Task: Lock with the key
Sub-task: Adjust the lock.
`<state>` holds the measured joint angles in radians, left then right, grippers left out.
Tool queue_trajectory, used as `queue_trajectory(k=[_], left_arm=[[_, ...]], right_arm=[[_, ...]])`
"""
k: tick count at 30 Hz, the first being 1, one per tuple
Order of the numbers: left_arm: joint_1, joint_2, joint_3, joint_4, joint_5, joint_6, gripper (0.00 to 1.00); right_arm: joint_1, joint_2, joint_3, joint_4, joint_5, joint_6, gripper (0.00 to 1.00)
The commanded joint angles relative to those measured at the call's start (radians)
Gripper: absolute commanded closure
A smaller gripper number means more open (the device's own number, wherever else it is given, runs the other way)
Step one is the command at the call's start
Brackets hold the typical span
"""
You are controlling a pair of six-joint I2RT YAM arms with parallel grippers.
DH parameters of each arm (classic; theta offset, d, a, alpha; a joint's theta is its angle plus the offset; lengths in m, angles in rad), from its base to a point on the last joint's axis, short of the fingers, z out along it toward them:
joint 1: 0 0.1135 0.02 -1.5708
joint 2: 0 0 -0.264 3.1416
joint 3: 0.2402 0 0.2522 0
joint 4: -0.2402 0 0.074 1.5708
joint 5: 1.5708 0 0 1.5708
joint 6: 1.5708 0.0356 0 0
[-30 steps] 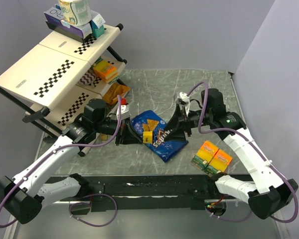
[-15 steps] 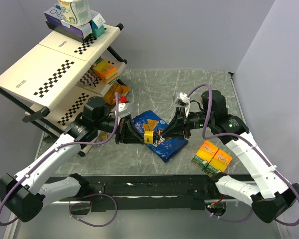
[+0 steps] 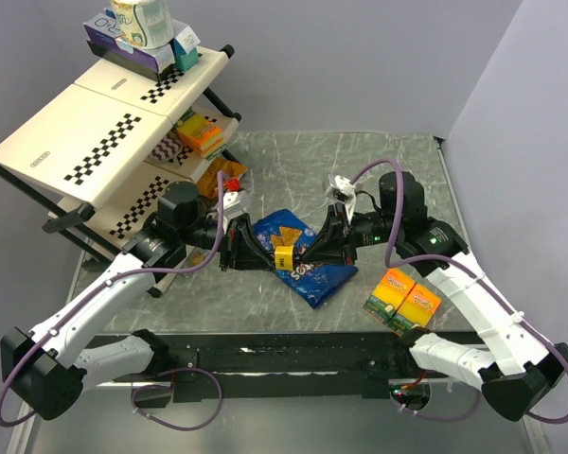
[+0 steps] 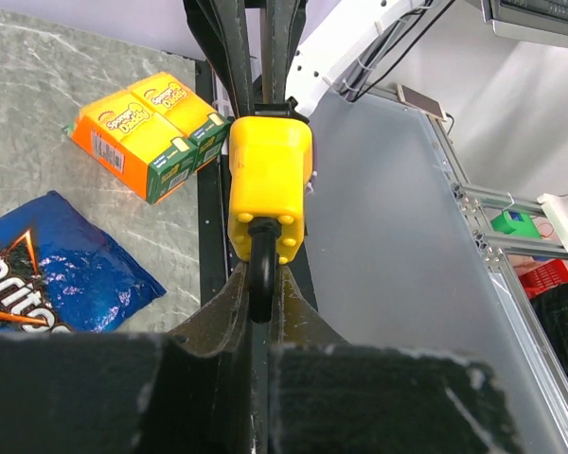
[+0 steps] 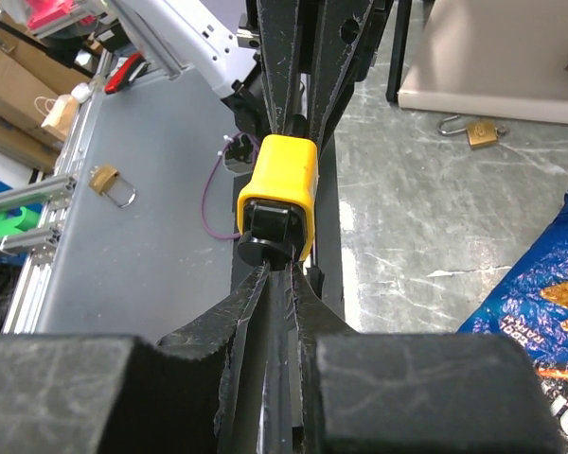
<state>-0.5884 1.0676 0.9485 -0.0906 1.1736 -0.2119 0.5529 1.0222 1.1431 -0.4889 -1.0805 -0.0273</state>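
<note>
Holding yellow padlock (image 3: pixel 283 258) aloft between 2 grippers

Hanging above the blue Doritos bag (image 3: pixel 320 280) near the middle of the marbled table (image 3: pixel 360 170), not touching either. Gripped on 1 end by the left gripper (image 3: pixel 263 255), pressed together around the black shackle (image 4: pixel 260 272) just below the yellow body. Met from the opposite end by the right gripper (image 3: pixel 309 253), pinched tight on the black key (image 5: pixel 268 244), seated in the lock's end face. Lying right of the bag: 2 orange boxes (image 3: pixel 404 295), side by side and touching. Resting on the marble near the shelf rack (image 3: pixel 104 123): 1 small brass padlock (image 5: pixel 475 133).
</note>
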Motion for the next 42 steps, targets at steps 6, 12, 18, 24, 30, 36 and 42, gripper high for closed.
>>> queue_trajectory(k=[6,12,18,24,30,36,42], left_arm=[[-0.008,0.009,0.032,0.066,-0.008,-0.007,0.99],[-0.033,0.009,0.044,0.022,-0.069,0.028,0.99],[-0.042,0.000,0.052,-0.024,-0.186,0.065,0.99],[-0.042,-0.008,0.050,-0.031,-0.239,0.074,0.99],[-0.042,-0.012,0.042,-0.024,-0.189,0.074,0.99],[-0.042,-0.017,0.039,-0.052,-0.190,0.100,0.99],[-0.042,-0.014,0.041,-0.069,-0.178,0.115,0.99]], right_arm=[[0.038,0.015,0.017,0.052,0.005,0.015,0.82],[0.064,0.035,0.043,0.042,0.045,0.023,0.84],[0.074,0.049,0.067,-0.007,0.109,0.024,0.84],[0.076,0.039,0.064,-0.039,0.151,0.023,0.82],[0.074,0.044,0.064,-0.071,0.131,-0.016,0.80],[0.074,0.032,0.067,-0.079,0.106,-0.022,0.75],[0.074,0.019,0.075,-0.109,0.102,-0.049,0.73]])
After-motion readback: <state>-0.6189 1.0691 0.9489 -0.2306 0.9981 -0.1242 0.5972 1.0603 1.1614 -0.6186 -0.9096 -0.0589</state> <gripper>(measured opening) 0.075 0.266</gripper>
